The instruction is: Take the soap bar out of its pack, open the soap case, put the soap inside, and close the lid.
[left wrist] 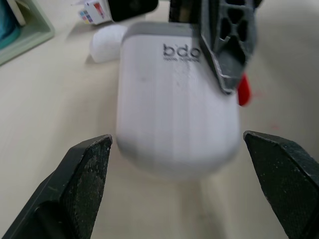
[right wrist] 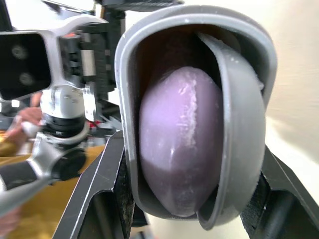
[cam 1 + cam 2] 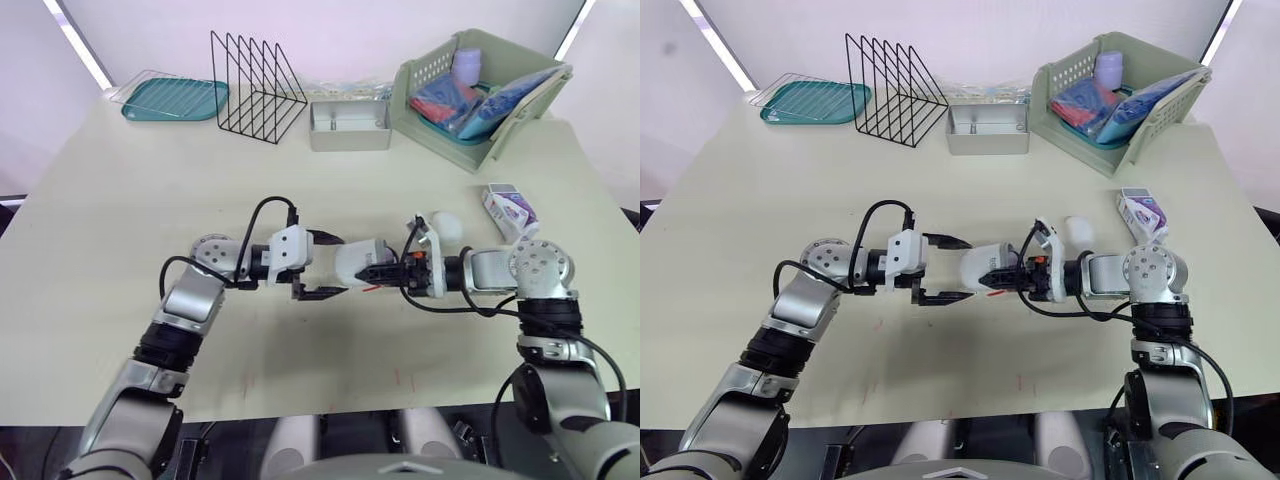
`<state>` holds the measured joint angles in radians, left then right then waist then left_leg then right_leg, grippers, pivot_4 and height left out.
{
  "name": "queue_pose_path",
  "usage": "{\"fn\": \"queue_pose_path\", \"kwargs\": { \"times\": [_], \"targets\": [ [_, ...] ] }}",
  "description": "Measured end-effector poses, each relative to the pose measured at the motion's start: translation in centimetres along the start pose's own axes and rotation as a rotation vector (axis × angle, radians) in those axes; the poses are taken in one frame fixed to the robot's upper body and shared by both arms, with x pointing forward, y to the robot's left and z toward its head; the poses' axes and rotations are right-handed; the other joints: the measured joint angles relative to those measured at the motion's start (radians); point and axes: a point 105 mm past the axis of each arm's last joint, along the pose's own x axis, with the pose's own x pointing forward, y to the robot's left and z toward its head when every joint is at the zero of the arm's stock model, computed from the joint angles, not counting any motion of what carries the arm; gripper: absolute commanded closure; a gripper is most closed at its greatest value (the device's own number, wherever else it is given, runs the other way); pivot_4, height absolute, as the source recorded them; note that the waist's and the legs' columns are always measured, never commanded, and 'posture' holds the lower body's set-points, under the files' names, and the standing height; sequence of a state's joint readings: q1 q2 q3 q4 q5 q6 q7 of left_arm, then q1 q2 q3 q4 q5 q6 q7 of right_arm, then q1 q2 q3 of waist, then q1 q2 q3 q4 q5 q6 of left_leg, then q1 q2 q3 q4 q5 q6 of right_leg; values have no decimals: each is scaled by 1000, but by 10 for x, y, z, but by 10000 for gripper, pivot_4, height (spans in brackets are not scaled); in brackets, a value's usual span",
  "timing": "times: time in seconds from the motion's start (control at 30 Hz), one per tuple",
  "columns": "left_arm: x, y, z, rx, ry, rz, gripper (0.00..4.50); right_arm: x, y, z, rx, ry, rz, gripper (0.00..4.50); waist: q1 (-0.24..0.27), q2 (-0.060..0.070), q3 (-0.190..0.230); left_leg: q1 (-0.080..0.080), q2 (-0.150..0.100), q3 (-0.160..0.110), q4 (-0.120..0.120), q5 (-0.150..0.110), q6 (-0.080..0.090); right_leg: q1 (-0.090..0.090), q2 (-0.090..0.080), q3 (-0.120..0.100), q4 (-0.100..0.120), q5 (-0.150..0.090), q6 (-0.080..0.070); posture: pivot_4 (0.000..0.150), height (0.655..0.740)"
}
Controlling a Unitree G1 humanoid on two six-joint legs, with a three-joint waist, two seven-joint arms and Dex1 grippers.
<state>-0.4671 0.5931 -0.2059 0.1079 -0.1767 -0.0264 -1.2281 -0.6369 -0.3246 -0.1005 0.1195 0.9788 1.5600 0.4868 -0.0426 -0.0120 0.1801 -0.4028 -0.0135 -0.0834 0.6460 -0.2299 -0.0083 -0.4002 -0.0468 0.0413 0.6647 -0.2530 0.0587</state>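
A teal tray, a wire rack, a metal box and a green basket sit at the back of the pale table. The left gripper is spread wide by the soap case. The right gripper squeezes the case, with the soap inside.

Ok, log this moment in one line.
right hand: gripping soap case | soap: inside case | left hand: open, facing case | pack: on table
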Motion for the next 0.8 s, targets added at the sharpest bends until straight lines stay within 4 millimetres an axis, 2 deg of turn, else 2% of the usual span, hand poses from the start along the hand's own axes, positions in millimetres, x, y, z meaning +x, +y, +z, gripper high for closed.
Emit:
{"fn": "queue_pose_path", "kwargs": {
  "times": [0.2,0.33,0.43,0.5,0.6,0.67,0.77,0.8],
  "targets": [
    [-2,0,-1,-50,-5,-16,0,-26,3,16,-185,82,-97,25313,0,1,0,0,0,0,0,0,0,0,0,0,-1,0,0,1500,7400],
    [-1,-1,-1,-79,-13,-19,0,-48,17,35,-398,161,-178,25313,0,1,1,-1,0,0,-1,0,0,0,0,-1,-2,0,0,1500,7400],
    [3,-1,2,-80,-28,-19,0,-55,29,34,-512,272,-180,25313,0,0,1,-2,1,0,-1,0,0,-3,0,-1,-2,0,0,1500,7400],
    [6,0,4,-76,-38,-20,0,-58,32,33,-591,334,-198,25313,1,1,1,-10,0,-1,1,0,0,-9,0,-1,-1,0,0,1500,7400],
    [14,2,12,-68,-76,-19,0,-79,22,28,-878,592,-355,25313,8,2,2,-15,-1,-2,4,0,0,-12,-2,-3,-1,0,1,1500,7400],
    [19,4,16,-73,-93,-11,0,-85,17,23,-993,740,-401,25313,6,2,2,-15,-1,-1,4,0,0,-11,-2,-3,-2,0,1,1500,7400],
    [21,4,16,-89,-99,-13,0,-81,15,18,-1029,803,-394,25313,-1,2,2,-15,-1,-1,4,0,0,-12,-2,-3,-2,0,1,1500,7400],
    [24,2,20,-93,-112,-22,0,-74,15,14,-1053,833,-376,25313,-2,2,2,-14,0,-1,4,0,0,-12,-2,-3,-1,0,1,1500,7400]
  ]
}}
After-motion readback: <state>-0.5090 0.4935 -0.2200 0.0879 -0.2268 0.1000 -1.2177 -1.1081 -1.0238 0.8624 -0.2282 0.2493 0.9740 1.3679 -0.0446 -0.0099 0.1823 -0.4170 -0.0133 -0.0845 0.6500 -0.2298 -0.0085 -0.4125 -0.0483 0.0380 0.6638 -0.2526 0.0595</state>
